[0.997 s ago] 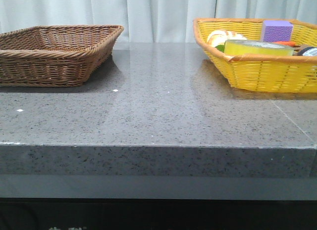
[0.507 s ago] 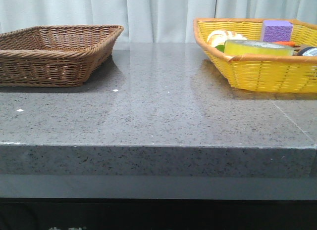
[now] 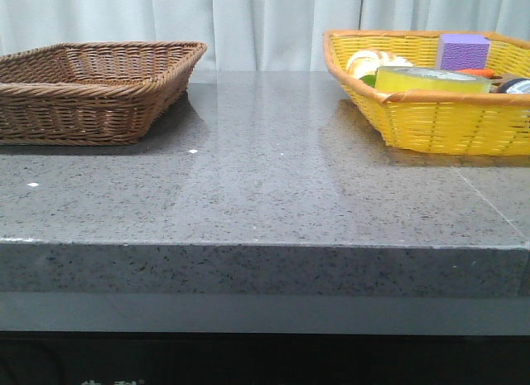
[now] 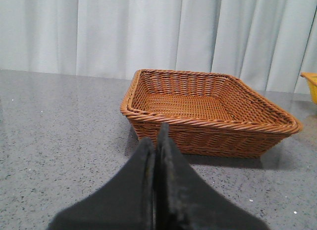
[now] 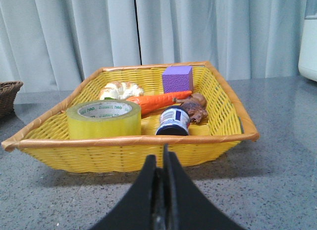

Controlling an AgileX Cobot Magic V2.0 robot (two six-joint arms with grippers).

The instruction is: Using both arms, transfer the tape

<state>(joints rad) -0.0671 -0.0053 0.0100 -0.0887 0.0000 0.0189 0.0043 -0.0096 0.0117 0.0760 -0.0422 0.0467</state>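
Glossy speckled stone table (image 3: 265, 194), wicker baskets (image 3: 91, 87)

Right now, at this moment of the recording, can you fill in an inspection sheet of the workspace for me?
Surface: grey speckled stone table, a few small white specks near the left side.
Job's things: tape lies flat inside the yellow basket, at its near left corner.
Clutter: purple block, orange carrot, dark-capped jar, a pale bread-like item and a brown lump, all in the yellow basket; brown wicker basket holds nothing.
Grippers: left gripper shut, facing the brown basket; right gripper shut, facing the yellow basket; both hold nothing.
Cables: nothing seen.
Surroundings: pale curtain behind the table.
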